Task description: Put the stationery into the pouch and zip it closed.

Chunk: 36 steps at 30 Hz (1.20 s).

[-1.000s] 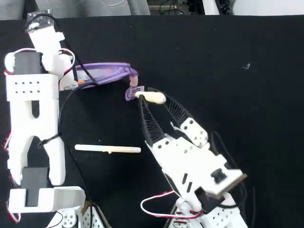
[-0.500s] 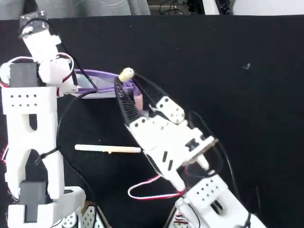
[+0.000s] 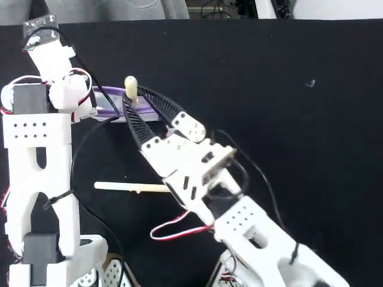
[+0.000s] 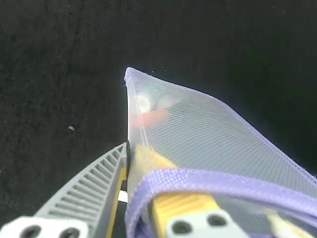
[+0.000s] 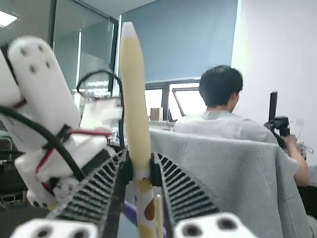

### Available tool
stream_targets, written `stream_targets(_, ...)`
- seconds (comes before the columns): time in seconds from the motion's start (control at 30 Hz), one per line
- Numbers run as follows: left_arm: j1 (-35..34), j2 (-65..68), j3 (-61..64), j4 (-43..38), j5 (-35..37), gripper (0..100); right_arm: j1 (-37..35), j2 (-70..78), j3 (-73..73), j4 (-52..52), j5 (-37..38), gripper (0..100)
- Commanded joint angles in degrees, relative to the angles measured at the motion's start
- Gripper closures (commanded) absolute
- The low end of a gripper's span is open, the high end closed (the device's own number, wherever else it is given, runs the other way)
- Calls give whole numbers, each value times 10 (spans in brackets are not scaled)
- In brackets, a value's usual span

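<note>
right gripper (image 3: 133,100) clamps one pen (image 3: 130,84) upright (tapered end up); a second pen (image 3: 136,188) lies flat, long axis across the table (image 3: 299,119); left gripper (image 4: 130,151) pinches the single pouch (image 4: 198,134).

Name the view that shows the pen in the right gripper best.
The right wrist view: the cream pen stands upright between the right gripper's jaws, most of its length visible. The high view shows just its end by the purple pouch. In the left wrist view a pale tip inside the pouch may be it; I cannot tell.
</note>
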Motion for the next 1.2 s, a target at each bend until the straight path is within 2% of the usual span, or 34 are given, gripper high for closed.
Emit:
stream_targets(0.0, 4, -13, -3, -14, 6, 971, 16, 66, -52, -50, 0, 988)
stream_targets(0.13, 4, -13, -3, -14, 6, 971, 17, 128, -75, -16, 0, 956)
stream_targets(0.27, -16, -11, -3, -18, 6, 971, 16, 145, -104, 76, -3, 789)
stream_targets(0.33, -35, -8, -4, -18, 6, 971, 15, 142, -122, 121, -1, 746)
stream_targets(0.5, -60, -7, 10, -45, 8, 971, 18, 97, -138, 197, -1, 737)
stream_targets(0.63, -68, -7, 39, -80, 8, 971, 21, 4, -134, 271, -1, 737)
stream_targets(0.93, -145, -8, 49, -116, 10, 971, 54, -248, -211, 647, 0, 740)
stream_targets(1.0, -161, -8, 50, -121, 11, 971, 55, -268, -230, 707, 5, 740)
stream_targets(1.17, -185, -7, 47, -121, 11, 971, 49, -244, -241, 808, 91, 741)
